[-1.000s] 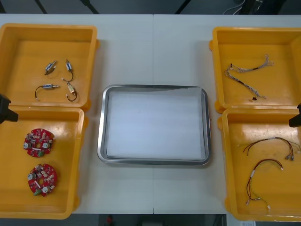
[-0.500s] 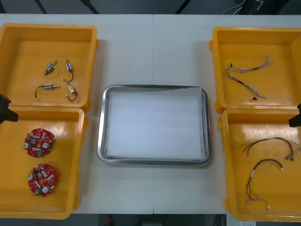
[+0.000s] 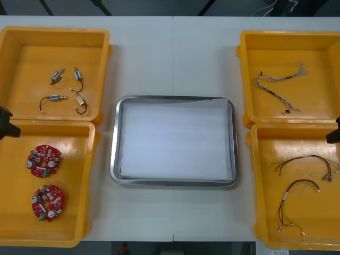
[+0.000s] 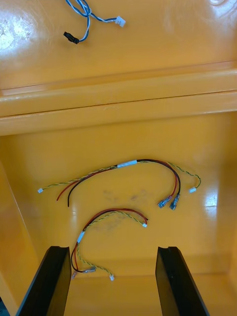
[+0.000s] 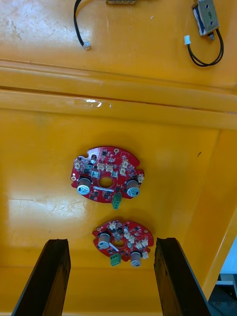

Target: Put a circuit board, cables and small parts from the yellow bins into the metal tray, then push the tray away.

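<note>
Metal tray (image 3: 173, 183) between yellow bins (image 3: 53, 31) of boards (image 3: 43, 160), cables (image 4: 127, 163), small metal parts (image 3: 57, 76)

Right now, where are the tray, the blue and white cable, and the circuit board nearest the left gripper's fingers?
tray (image 3: 113, 143), front view, its left rim.
blue and white cable (image 4: 119, 21), right wrist view, its white plug.
circuit board (image 5: 123, 240), left wrist view, the board's middle.

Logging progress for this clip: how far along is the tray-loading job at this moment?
Done: nothing; the shiny metal tray, white inside, holds no items. In hand: nothing gripped; the left gripper hangs open over the two round red circuit boards, and the right gripper hangs open over the red and yellow cables. Left: a board, cables, the small metal parts, then the push.
</note>
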`<state>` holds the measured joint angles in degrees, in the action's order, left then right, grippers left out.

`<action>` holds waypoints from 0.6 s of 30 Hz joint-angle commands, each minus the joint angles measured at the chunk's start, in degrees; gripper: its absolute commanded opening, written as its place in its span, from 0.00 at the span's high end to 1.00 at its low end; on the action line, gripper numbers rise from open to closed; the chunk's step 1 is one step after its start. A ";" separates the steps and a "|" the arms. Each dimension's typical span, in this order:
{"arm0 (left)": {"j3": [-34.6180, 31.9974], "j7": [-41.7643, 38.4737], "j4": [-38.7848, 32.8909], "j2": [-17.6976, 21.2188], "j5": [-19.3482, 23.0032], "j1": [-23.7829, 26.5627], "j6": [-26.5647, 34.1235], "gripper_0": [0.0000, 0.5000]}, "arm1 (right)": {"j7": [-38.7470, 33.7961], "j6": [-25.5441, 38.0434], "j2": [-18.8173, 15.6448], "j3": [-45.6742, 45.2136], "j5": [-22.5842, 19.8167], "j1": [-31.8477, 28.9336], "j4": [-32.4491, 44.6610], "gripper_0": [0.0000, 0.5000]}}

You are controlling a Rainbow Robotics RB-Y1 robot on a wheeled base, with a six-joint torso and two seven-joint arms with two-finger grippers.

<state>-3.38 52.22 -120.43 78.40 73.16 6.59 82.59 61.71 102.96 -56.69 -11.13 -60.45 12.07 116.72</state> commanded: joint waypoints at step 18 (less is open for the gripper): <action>-1.98 -4.40 -0.15 2.72 0.31 0.00 -0.42 0.00 | -1.59 -0.30 0.35 -1.44 0.43 -0.38 1.23 0.00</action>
<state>-3.38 52.22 -120.43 78.40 73.16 6.59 82.59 61.71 102.96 -56.69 -11.13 -60.45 12.07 116.72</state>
